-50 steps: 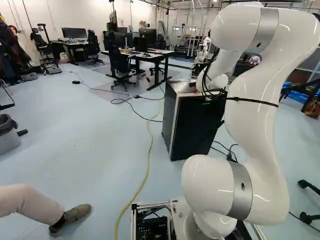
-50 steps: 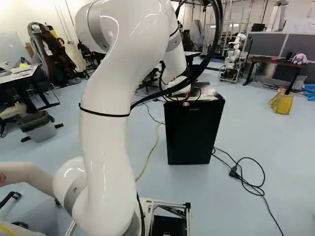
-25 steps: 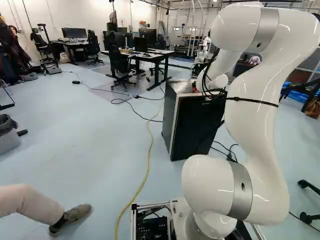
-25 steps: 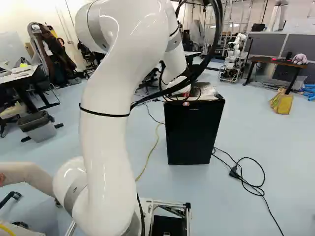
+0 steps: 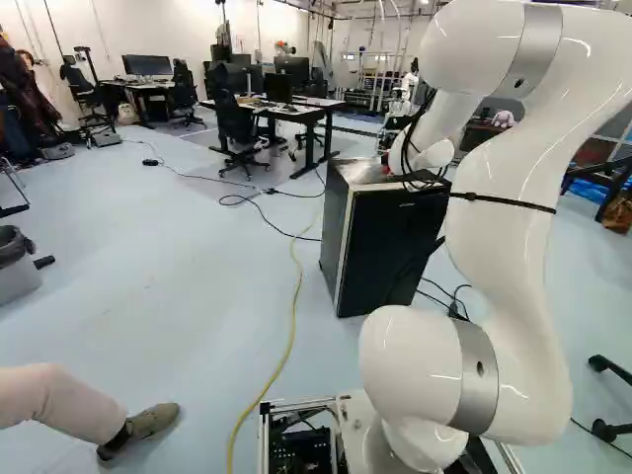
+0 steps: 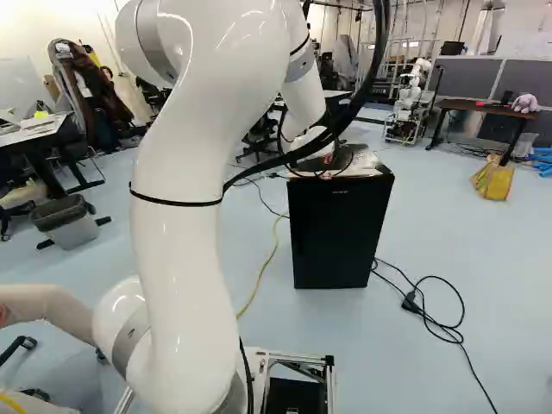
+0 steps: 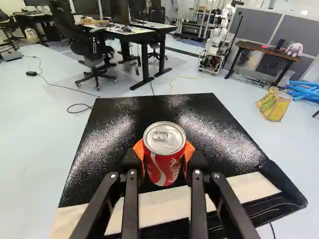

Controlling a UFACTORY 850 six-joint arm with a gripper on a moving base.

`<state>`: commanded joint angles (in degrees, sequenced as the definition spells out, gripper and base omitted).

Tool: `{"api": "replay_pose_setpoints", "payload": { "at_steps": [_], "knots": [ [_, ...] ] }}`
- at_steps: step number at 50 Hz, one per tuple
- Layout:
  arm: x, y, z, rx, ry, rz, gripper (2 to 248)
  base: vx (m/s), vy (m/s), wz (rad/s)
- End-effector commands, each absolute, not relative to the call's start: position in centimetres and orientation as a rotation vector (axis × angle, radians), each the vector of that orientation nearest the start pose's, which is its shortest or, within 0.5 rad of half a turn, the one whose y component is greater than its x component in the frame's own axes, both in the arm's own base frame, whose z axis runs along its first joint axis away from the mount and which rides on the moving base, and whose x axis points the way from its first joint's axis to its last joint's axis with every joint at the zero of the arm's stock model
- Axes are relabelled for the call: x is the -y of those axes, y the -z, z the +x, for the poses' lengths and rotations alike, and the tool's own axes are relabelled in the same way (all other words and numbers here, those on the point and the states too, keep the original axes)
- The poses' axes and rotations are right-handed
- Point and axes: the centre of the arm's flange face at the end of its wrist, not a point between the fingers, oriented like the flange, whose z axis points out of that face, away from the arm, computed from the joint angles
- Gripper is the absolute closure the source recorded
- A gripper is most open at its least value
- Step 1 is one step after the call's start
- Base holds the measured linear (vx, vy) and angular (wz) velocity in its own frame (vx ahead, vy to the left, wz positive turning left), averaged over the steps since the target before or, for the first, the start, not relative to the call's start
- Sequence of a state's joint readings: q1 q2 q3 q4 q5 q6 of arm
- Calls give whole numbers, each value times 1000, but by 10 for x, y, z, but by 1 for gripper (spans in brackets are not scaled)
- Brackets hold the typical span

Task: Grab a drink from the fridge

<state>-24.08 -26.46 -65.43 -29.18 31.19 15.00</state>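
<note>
My gripper [image 7: 164,152] pinches the red Coca-Cola can [image 7: 162,167] between orange pads [image 7: 139,149]; left base view: mini fridge [image 5: 388,247], 1 o'clock.

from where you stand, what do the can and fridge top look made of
The can looks like metal, probably aluminium: bare silvery lid with pull tab, glossy red side. The fridge top could be coated metal or plastic: black, semi-gloss, finely pebbled, its highlights broken into speckles.

Can [image 7: 164,167] red, white swirl; lid [image 7: 168,146] silver. Fridge top [image 7: 107,144] speckled black. Bag [image 7: 277,108], two o'clock from can, yellow.
</note>
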Motion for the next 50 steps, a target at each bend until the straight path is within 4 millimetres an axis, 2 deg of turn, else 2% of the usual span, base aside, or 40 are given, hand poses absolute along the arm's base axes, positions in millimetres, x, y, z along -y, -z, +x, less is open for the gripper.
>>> {"api": "replay_pose_setpoints", "payload": {
  "at_steps": [17, 35, 50],
  "knots": [
    [239, -459, 590, -84, 1849, -2699, 155, 0, 0, 0],
    [238, -461, 590, -83, 1851, -2697, 155, 0, 0, 0],
    [229, -460, 585, -80, 1850, -2690, 155, 0, 0, 0]
  ]
}}
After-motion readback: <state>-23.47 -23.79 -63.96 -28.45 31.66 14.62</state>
